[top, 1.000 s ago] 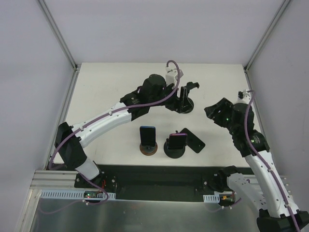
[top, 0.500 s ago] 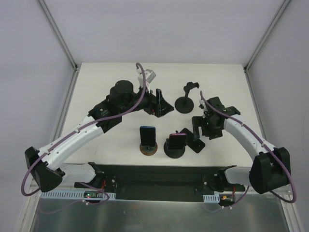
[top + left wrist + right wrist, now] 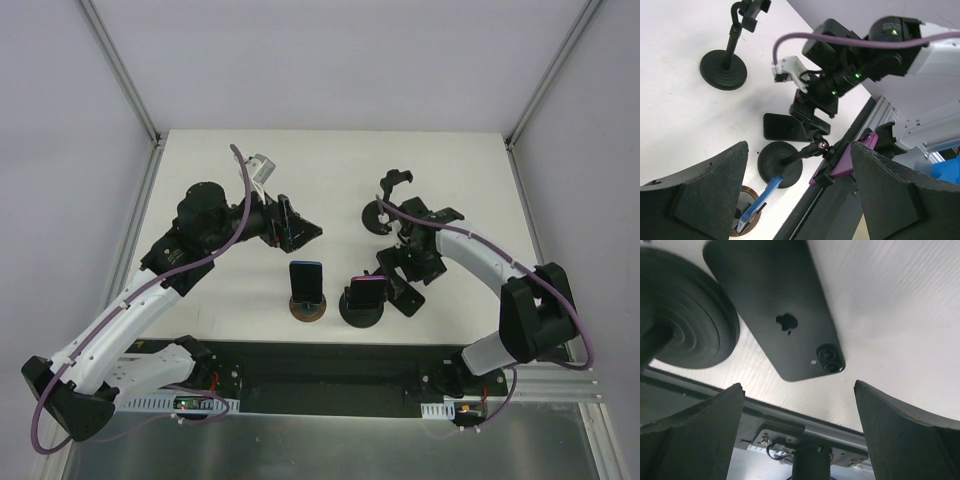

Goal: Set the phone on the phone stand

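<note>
A black phone (image 3: 408, 293) lies flat, back up, on the white table right of the two front stands. It fills the upper middle of the right wrist view (image 3: 775, 315). My right gripper (image 3: 398, 272) is open and empty just above it, one finger to each side (image 3: 800, 425). The empty black stand (image 3: 385, 207) with its clamp up stands behind, also in the left wrist view (image 3: 724, 70). My left gripper (image 3: 305, 228) is open and empty, left of that stand and above the table (image 3: 800, 200).
A blue phone (image 3: 306, 280) sits on a brown-based stand, and a purple phone (image 3: 367, 292) on a black stand whose base (image 3: 685, 325) lies next to the black phone. The table's near edge and black rail (image 3: 320, 355) lie just in front.
My left gripper has pulled back to the left, away from the empty stand. My right arm has swung in from the right and come down over the black phone.
</note>
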Available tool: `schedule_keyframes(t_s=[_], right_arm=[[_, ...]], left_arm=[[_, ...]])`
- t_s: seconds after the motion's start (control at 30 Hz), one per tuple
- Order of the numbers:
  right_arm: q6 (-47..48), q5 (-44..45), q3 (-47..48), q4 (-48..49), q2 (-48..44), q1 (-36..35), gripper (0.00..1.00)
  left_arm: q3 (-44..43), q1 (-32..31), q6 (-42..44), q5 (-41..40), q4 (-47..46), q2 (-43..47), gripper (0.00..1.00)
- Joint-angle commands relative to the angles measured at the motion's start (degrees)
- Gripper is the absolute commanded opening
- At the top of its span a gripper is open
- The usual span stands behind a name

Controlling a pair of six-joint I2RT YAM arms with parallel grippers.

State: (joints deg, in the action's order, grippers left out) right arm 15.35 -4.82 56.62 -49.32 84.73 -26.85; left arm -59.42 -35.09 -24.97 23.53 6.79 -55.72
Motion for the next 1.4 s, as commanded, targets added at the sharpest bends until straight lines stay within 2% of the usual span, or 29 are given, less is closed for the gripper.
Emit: schedule_keyframes(t_s=[0.0, 0.37, 0.57, 0.67, 0.9, 1.07, 1.13, 1.17, 1.2, 1.27, 1.37], right_arm=[[3.28, 3.06, 5.95, -0.33, 4.03, -1.09, 0.93], [3.36, 4.47, 7.98, -0.33, 13.87, -5.58, 0.93], [2.66, 11.05, 6.49, 1.42, 16.95, -6.55, 0.93], [2.66, 11.5, 6.57, 2.56, 18.01, -6.37, 0.9], [-0.67, 7.29, 6.57, 6.08, 18.63, -1.72, 0.69], [-2.43, 8.42, 5.78, 8.01, 16.87, -0.66, 0.53], [-3.05, 8.6, 5.87, 8.97, 16.26, -0.75, 0.55], [-3.66, 8.16, 5.96, 9.07, 16.26, -0.83, 0.66], [-4.1, 8.07, 6.04, 9.07, 16.26, -0.83, 0.71], [-4.28, 7.72, 6.13, 9.15, 16.69, -1.45, 0.77], [-4.28, 7.89, 5.96, 9.33, 17.57, -1.89, 0.81]], left_arm=[[0.88, 0.64, 4.57, 3.45, -0.02, 2.11, 0.81], [4.22, 0.99, 9.85, -0.59, 1.48, 7.03, 0.82], [6.16, 0.9, 10.56, -2.87, 2.09, 9.14, 0.84], [5.8, 0.99, 10.82, -3.4, 2.62, 9.14, 0.84], [6.16, 0.99, 10.91, -4.11, 2.7, 8.88, 0.84], [6.24, 1.34, 10.56, -4.37, 2.7, 8.61, 0.84], [6.33, 1.43, 10.29, -4.63, 2.62, 8.09, 0.84], [6.33, 1.52, 10.21, -4.63, 2.7, 8.0, 0.84], [6.33, 1.6, 10.03, -4.63, 2.62, 7.48, 0.84], [6.33, 1.6, 9.86, -4.63, 2.7, 7.12, 0.84], [6.42, 1.69, 9.5, -4.81, 2.44, 6.42, 0.84]])
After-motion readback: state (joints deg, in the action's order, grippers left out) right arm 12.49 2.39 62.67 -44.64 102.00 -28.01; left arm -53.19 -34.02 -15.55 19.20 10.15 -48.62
